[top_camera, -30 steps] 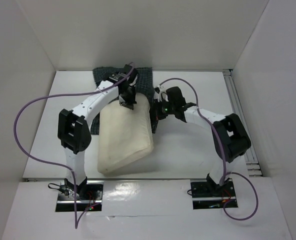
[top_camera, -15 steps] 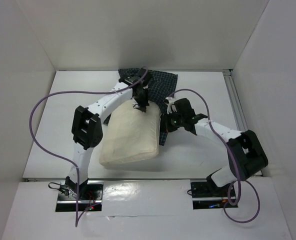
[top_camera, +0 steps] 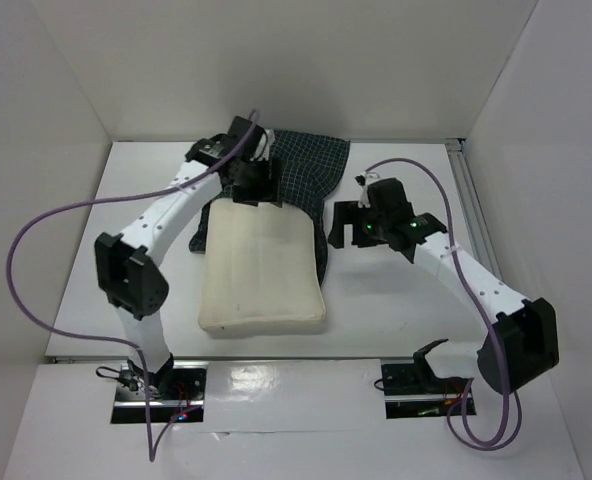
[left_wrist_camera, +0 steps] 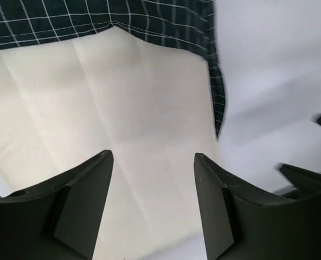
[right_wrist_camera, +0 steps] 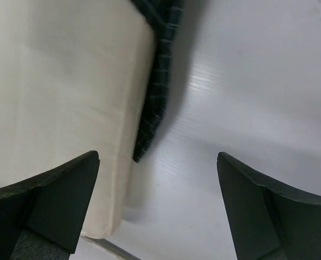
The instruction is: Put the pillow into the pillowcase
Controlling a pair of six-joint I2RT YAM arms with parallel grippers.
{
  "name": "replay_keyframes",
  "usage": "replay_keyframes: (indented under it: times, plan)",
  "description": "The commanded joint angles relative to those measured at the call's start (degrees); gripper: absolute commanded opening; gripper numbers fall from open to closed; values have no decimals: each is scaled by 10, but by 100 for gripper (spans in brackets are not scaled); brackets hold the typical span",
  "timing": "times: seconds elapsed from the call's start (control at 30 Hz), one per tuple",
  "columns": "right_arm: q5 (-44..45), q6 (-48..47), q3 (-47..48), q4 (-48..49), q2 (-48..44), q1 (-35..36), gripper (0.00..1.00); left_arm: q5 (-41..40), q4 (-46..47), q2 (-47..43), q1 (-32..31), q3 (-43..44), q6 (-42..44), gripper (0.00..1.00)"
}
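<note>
The cream pillow (top_camera: 261, 268) lies flat in the middle of the table. Its far end is under the edge of the dark checked pillowcase (top_camera: 311, 170), and a strip of that cloth runs down the pillow's right side. My left gripper (top_camera: 259, 193) hovers open over the pillow's far end, holding nothing. In the left wrist view the pillow (left_wrist_camera: 122, 103) shows between the open fingers (left_wrist_camera: 98, 179), with the pillowcase (left_wrist_camera: 95, 21) beyond. My right gripper (top_camera: 342, 230) stands open just right of the pillow. The right wrist view shows the pillow's (right_wrist_camera: 57, 81) edge, the pillowcase strip (right_wrist_camera: 159, 81) and bare table.
White walls close in the table on the left, back and right. An aluminium rail (top_camera: 474, 215) runs along the right side. Purple cables (top_camera: 66, 205) loop from both arms. The arm bases (top_camera: 156, 385) sit at the near edge.
Both grippers have opened and let go of the cloth. The right arm has drawn away to the right, the left has lifted back. The pillow has settled flat and square.
</note>
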Motion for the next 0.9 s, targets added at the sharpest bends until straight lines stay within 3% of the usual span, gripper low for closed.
replay_keyframes:
  times: [0.0, 0.07, 0.23, 0.27, 0.3, 0.33, 0.37, 0.43, 0.53, 0.6, 0.63, 0.67, 0.7, 0.73, 0.87]
  plan:
    - [20, 22, 70, 16, 42, 73, 99, 99, 19, -89, 37, -29, 32, 74]
    - [26, 37, 76, 39, 93, 126, 99, 135, 45, -134, 81, -54, 20, 74]
    - [-43, 89, 35, 100, 176, 165, 99, 147, 85, -202, 194, -155, -22, 74]
    - [-43, 94, 26, 113, 181, 172, 94, 147, 91, -211, 204, -171, -27, 74]
    - [-43, 94, 20, 113, 188, 172, 78, 147, 97, -223, 213, -202, -27, 74]
    - [-34, 94, 13, 101, 188, 172, 26, 139, 103, -224, 220, -215, -27, 74]
    - [-23, 87, 13, 80, 193, 159, 1, 132, 103, -224, 232, -228, -35, 75]
    - [32, 71, 1, 55, 168, 130, 0, 127, 103, -224, 241, -266, -40, 77]
    - [119, 41, 15, -3, 103, 33, 0, 135, 123, -230, 248, -322, -40, 81]
    - [128, 15, 37, -33, 87, -40, 0, 157, 149, -237, 248, -349, -40, 86]
    - [138, 9, 50, -33, 87, -51, 8, 158, 160, -242, 248, -380, -47, 88]
    - [144, 9, 77, -42, 98, -51, 38, 158, 169, -242, 248, -395, -53, 89]
    - [144, 9, 94, -58, 108, -45, 91, 158, 190, -242, 248, -409, -59, 89]
    - [135, 9, 108, -58, 115, -39, 100, 158, 203, -242, 241, -439, -69, 90]
    - [187, 7, 138, -27, 102, 82, 100, 165, 275, -247, 187, -507, -84, 88]
